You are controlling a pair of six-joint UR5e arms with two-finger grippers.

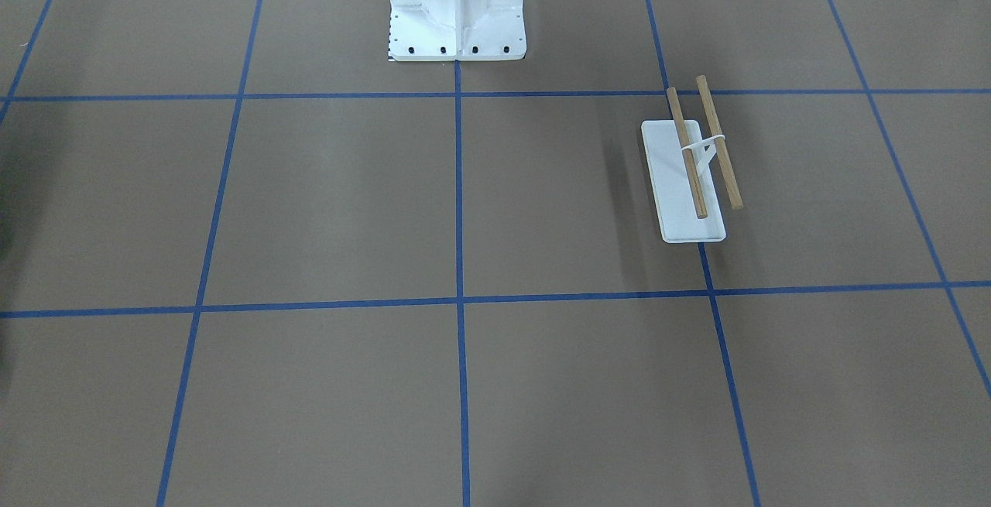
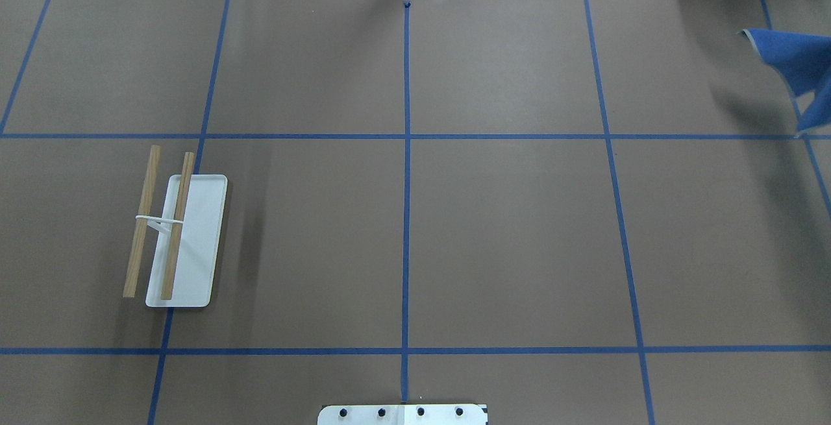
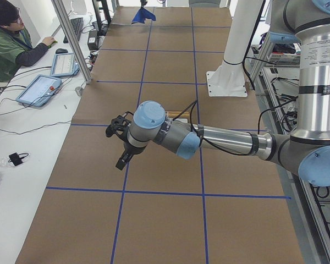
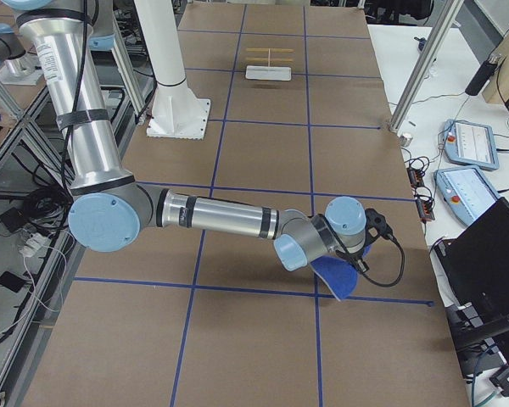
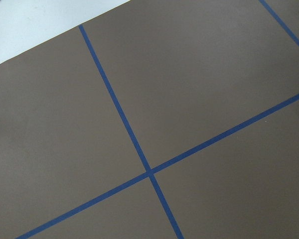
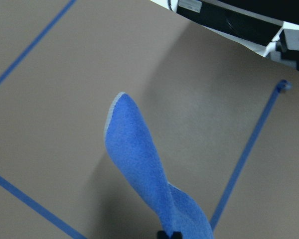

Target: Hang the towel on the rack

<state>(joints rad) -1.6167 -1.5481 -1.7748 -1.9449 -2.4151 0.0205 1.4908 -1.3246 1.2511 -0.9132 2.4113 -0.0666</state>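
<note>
The rack (image 1: 689, 174) stands on the robot's left half of the table, with a white base and two brown dowels; it also shows in the overhead view (image 2: 175, 237) and far off in the exterior right view (image 4: 269, 64). The blue towel (image 2: 792, 65) hangs at the far right edge of the table. My right gripper (image 6: 168, 234) is shut on one end of the towel (image 6: 144, 164) and holds it up over the table (image 4: 339, 275). My left gripper (image 3: 121, 163) hovers above the table short of the rack; I cannot tell if it is open or shut.
The white bolted robot pedestal (image 1: 457, 11) stands at the middle of the robot's side. Blue tape lines cross the brown table cover. An operator (image 3: 5, 38) sits beside the table with tablets (image 4: 471, 140). A metal post (image 4: 420, 76) stands at the table's edge.
</note>
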